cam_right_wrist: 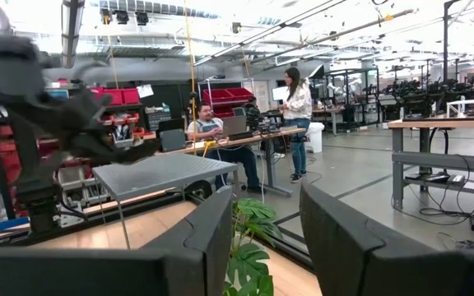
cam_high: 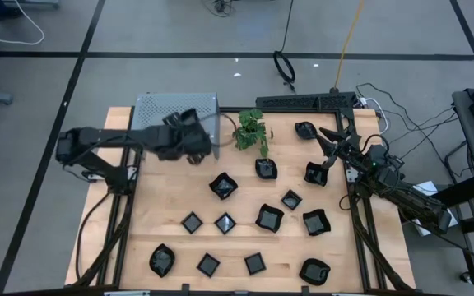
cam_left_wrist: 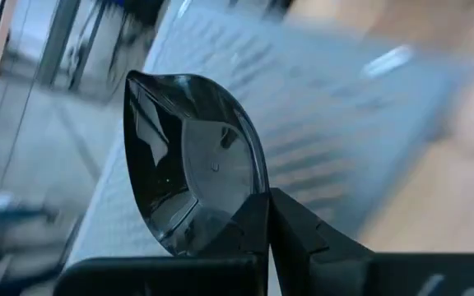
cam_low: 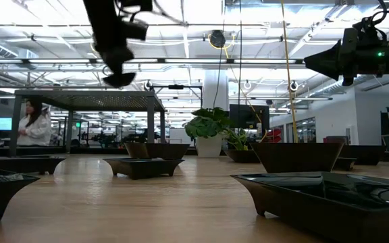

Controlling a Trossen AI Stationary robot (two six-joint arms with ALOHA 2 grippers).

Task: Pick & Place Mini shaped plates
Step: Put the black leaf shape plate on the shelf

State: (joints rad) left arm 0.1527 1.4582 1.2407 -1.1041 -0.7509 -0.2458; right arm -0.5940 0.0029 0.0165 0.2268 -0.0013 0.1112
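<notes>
Beside the perforated shelf (cam_high: 177, 108), our left gripper (cam_left_wrist: 267, 215) pinches a black plate (cam_left_wrist: 189, 168) for placing; right gripper (cam_right_wrist: 266, 226) waits open.

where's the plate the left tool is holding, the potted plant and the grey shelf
held plate (cam_left_wrist: 189, 177), left wrist view, glossy inner bowl
potted plant (cam_high: 252, 131), high view, leaves
grey shelf (cam_high: 164, 108), high view, perforated top
</notes>
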